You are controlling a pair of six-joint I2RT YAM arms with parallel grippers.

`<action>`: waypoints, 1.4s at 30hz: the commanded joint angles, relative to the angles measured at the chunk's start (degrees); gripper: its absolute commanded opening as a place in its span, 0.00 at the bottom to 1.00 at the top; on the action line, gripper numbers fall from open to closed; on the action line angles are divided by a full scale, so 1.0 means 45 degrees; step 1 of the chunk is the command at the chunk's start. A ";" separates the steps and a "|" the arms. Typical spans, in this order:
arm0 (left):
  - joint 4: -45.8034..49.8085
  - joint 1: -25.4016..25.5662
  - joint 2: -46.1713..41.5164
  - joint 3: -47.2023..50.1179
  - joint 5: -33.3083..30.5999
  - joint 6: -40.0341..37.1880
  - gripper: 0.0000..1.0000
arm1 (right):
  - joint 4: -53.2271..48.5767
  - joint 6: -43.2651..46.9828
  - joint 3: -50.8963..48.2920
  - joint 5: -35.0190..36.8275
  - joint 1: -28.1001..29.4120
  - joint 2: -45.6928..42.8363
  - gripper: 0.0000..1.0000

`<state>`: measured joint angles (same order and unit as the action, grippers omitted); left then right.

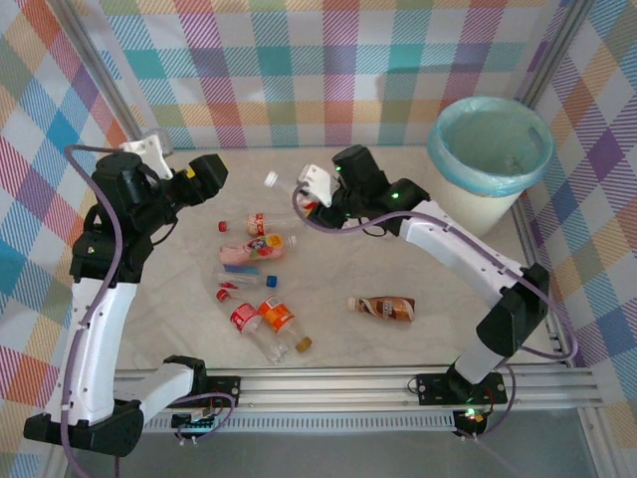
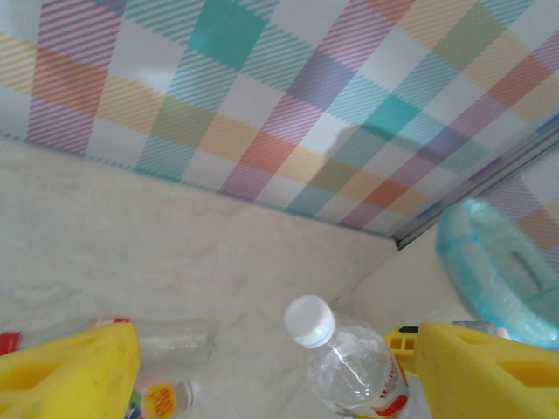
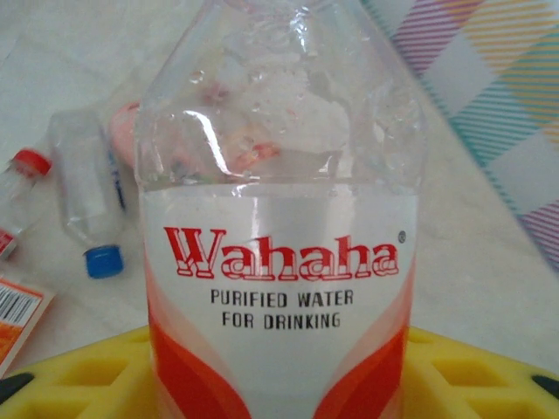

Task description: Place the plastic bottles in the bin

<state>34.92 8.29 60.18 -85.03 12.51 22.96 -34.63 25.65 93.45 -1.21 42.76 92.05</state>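
My right gripper [image 1: 317, 189] is shut on a clear Wahaha bottle [image 3: 279, 262] with a red and white label, held above the table with its white cap [image 1: 271, 179] pointing left. The same bottle [image 2: 354, 367] hangs in the air ahead of my left gripper [image 1: 204, 174], which is open and holds nothing; its yellow fingers [image 2: 65, 371] stand wide apart. Several more plastic bottles lie on the table, among them a pink one [image 1: 251, 253], an orange-labelled one [image 1: 282, 317] and a brown one [image 1: 383, 307]. The bin [image 1: 478, 204] stands at the back right.
Checked cloth walls close off the back and both sides. A metal rail [image 1: 348, 383] runs along the near edge. The bin's blue-green liner rim [image 2: 472, 262] shows at the right of the left wrist view. A blue-capped bottle [image 3: 87, 209] lies on the table below the held one.
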 commanded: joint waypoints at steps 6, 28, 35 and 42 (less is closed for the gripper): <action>-0.1924 0.0190 0.1566 -0.1951 0.1126 0.0998 0.81 | 0.0721 -0.0273 0.1038 0.0983 -0.1181 -0.0884 0.55; -0.1843 0.5244 0.6625 -0.5039 0.1323 0.0531 0.80 | 0.5323 -0.0308 -0.0260 0.4112 -0.6339 -0.2708 0.55; -0.1805 0.5380 0.6743 -0.4717 0.0989 0.0463 0.81 | 0.8228 0.0298 -0.2042 0.5127 -0.6880 -0.3078 0.55; -0.1844 0.5670 0.6977 -0.4463 0.0924 0.0531 0.80 | 1.0192 0.0745 -0.3184 0.5889 -0.6982 -0.2727 0.54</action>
<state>27.00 32.75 90.91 -105.56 17.06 25.93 2.09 27.09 80.55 22.35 11.64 79.13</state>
